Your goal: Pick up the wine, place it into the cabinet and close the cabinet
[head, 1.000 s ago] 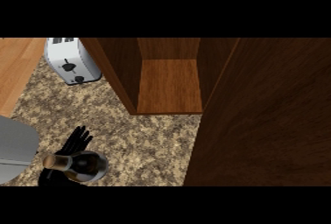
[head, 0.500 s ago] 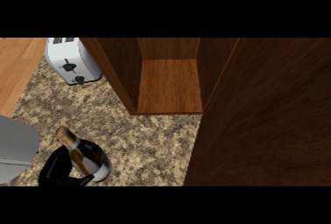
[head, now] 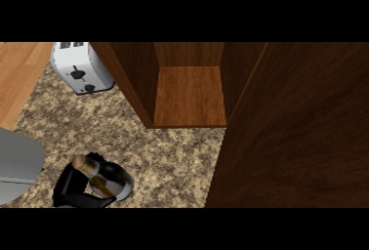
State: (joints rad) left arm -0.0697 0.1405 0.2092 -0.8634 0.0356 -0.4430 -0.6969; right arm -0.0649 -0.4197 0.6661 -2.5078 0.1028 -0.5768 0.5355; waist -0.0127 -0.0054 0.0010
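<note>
My left hand [head: 71, 188] sits at the counter's [head: 173, 156] near edge, toward its left end, black fingers curled round the wine [head: 108, 179]. The bottle is tilted, its tan-banded neck pointing up-left, dark body lying against my palm; I can't tell if its base touches the counter or hangs just above it. A still grey object stands at the left, next to the hand. Right hand doesn't show. Cabinet [head: 189, 93] stands open at the counter's far side, middle; its wooden floor is bare, dark side walls on both sides. Cabinet door [head: 296, 132] is swung out wide, covering the whole right part of the counter from far edge to near edge. Wine is well apart from the cabinet opening, near-left of it, with speckled counter between. Toaster [head: 81, 67], white with a dark knob and lever on its near face, stands at the far-left part of the counter, just beside the cabinet's left wall. Light wood surface [head: 18, 73] runs past the counter's left edge.
</note>
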